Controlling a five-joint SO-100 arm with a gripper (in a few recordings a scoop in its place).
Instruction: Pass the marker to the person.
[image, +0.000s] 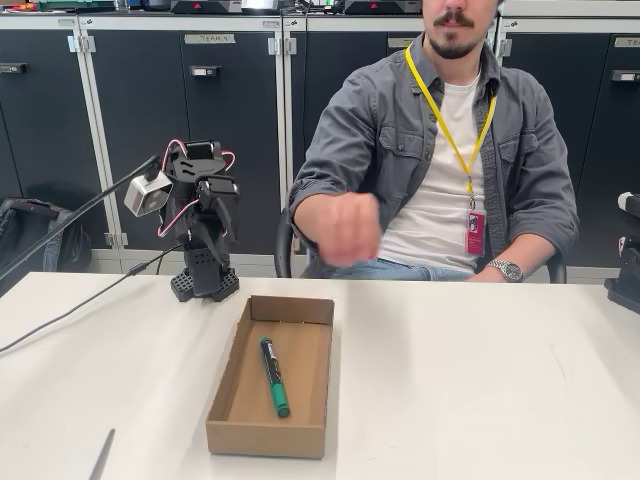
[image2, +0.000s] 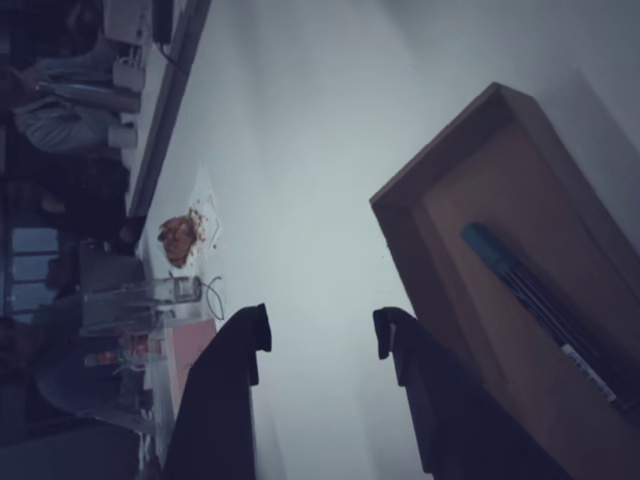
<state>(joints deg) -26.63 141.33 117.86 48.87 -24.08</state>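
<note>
While boxed, marker (image2: 545, 310) away from gripper (image2: 322, 335).

arm (image: 203, 225) – black, red-white cables, grey wrist camera | claw (image2: 320, 340) – dark fingers

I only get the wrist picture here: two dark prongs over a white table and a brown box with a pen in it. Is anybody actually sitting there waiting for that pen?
Observer: Yes. In the fixed view a person sits behind the table, facing it.
Operator: Is he reaching out for it?
Observer: One hand is raised above the table's far edge, blurred, apart from the box.
Operator: And where is the machine compared with the box?
Observer: The arm is folded upright on its base behind the box's far left corner, so the pincer is well short of the marker.
Operator: Anything else lying around?
Observer: A thin grey stick lies at the table's near left edge.
</note>
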